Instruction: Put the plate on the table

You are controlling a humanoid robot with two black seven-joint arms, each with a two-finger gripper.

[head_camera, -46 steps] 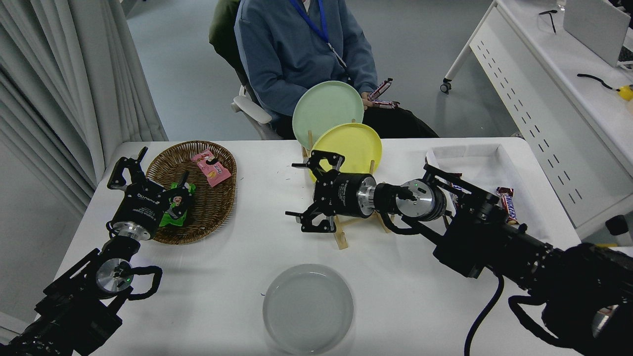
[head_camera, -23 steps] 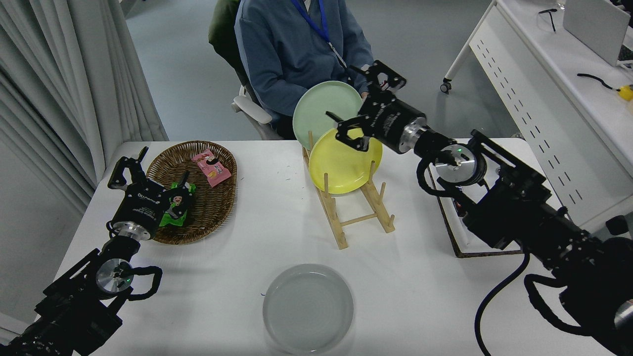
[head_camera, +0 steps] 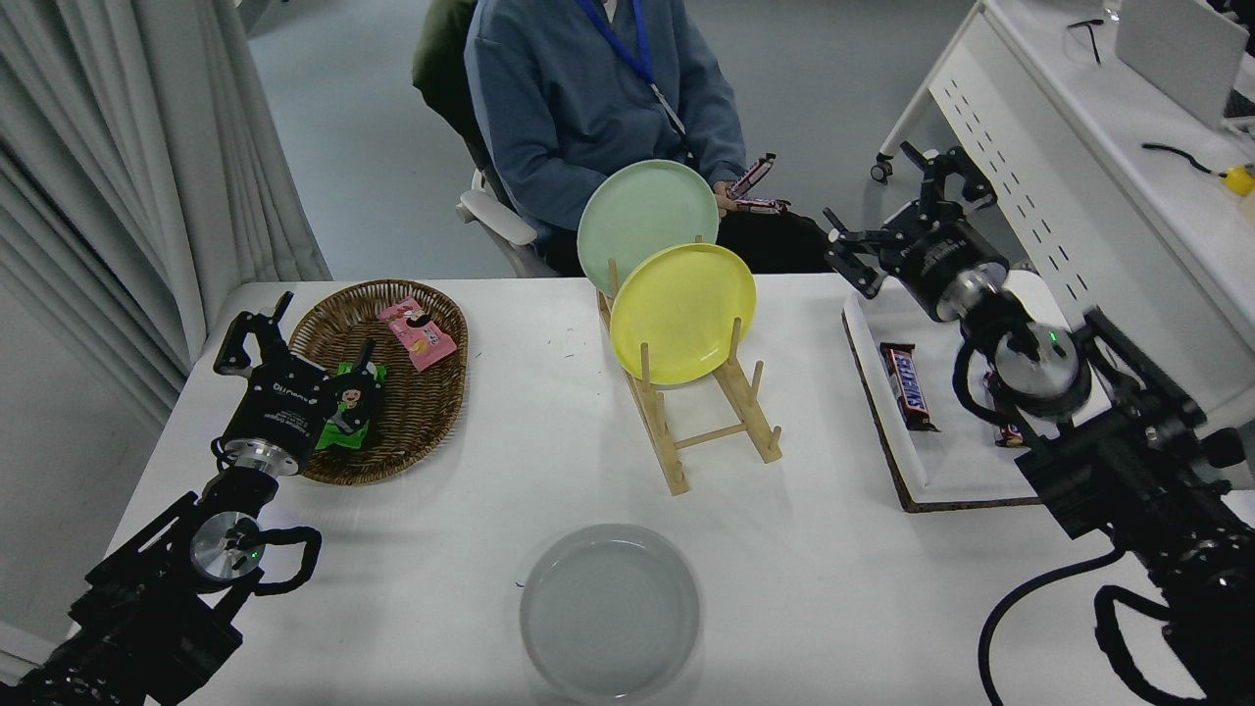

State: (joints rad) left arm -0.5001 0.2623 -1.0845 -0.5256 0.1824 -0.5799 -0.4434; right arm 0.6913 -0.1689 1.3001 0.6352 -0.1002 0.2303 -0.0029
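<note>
The grey plate (head_camera: 610, 613) lies flat on the white surface (head_camera: 471, 529), close to the near edge and about midway across, with nothing touching it. Behind it stands a wooden rack (head_camera: 711, 431) holding a yellow plate (head_camera: 683, 312) upright, and a pale green plate (head_camera: 647, 221) upright just behind that one.

The right gripper (head_camera: 897, 211) is up in the air past the far right corner of the surface, well apart from the grey plate. Its fingers are spread wide and hold nothing. Below its arm sits a white tray (head_camera: 917, 461) with a chocolate bar (head_camera: 907, 384) in it.

The left gripper (head_camera: 299, 338) is parked at the left, over the edge of a wicker basket (head_camera: 412, 402). Its fingers are spread and empty. The basket holds a pink packet (head_camera: 420, 331) and a green packet (head_camera: 345, 412).

A person in a blue top (head_camera: 588, 108) sits at the far side, a hand (head_camera: 730, 196) holding snack bars (head_camera: 755, 188) behind the green plate.
</note>
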